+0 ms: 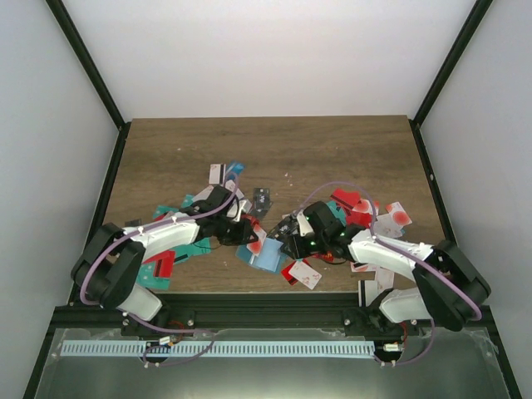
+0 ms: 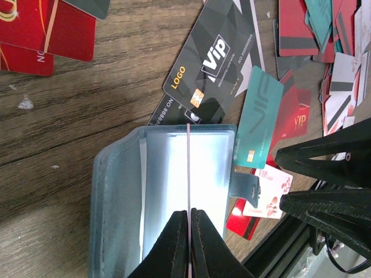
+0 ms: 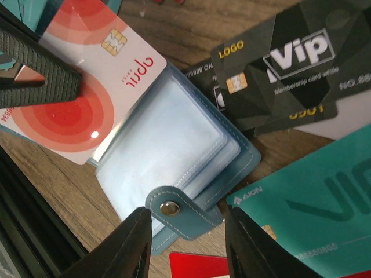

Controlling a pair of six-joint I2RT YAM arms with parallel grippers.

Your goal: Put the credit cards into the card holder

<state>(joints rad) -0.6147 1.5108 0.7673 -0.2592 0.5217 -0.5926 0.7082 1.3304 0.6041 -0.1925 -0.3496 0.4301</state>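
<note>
Dull teal-blue folding card holder (image 3: 174, 145) lies open at 6 o'clock on the brown wooden table (image 2: 69, 110), between both arms; white plastic credit card with red circles (image 3: 75, 98) meets its clear sleeve from 10 o'clock in the right wrist view.

Judgement: hold card level with sleeve mouth; slide slowly; steady holder against skidding.

Left gripper (image 2: 188, 217) clenched on that card, edge-on, wrist low; right gripper (image 3: 186, 219) released, jaws astride the clasp tab (image 3: 169, 208).
</note>
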